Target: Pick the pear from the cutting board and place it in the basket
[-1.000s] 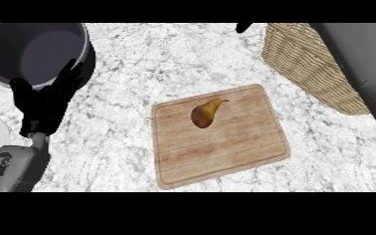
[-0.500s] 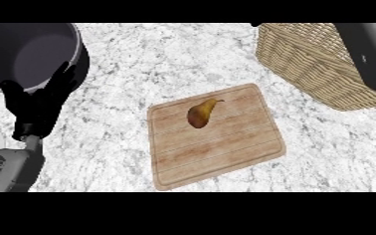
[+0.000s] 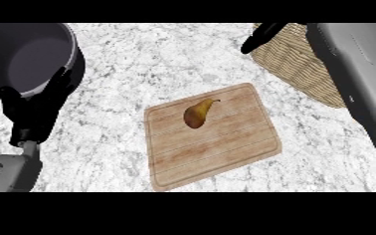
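Observation:
A brown-yellow pear point(image 3: 197, 113) lies on its side on the upper left part of the wooden cutting board point(image 3: 220, 147), stem toward the upper right. The woven basket point(image 3: 290, 62) stands at the upper right, beyond the board. My right forearm comes in along the right edge, and my right hand point(image 3: 260, 37) holds a straight black knife over the basket's left rim, well above the pear. My left hand point(image 3: 35, 110) rests open at the left edge, fingers up, far from the board.
A large dark pot point(image 3: 29, 55) stands at the upper left, just behind my left hand. Marble counter point(image 3: 161, 59) stretches between the pot, board and basket.
My right forearm has come farther into view along the right edge, its hand now over the basket's left rim. The pear and my left hand have stayed where they were.

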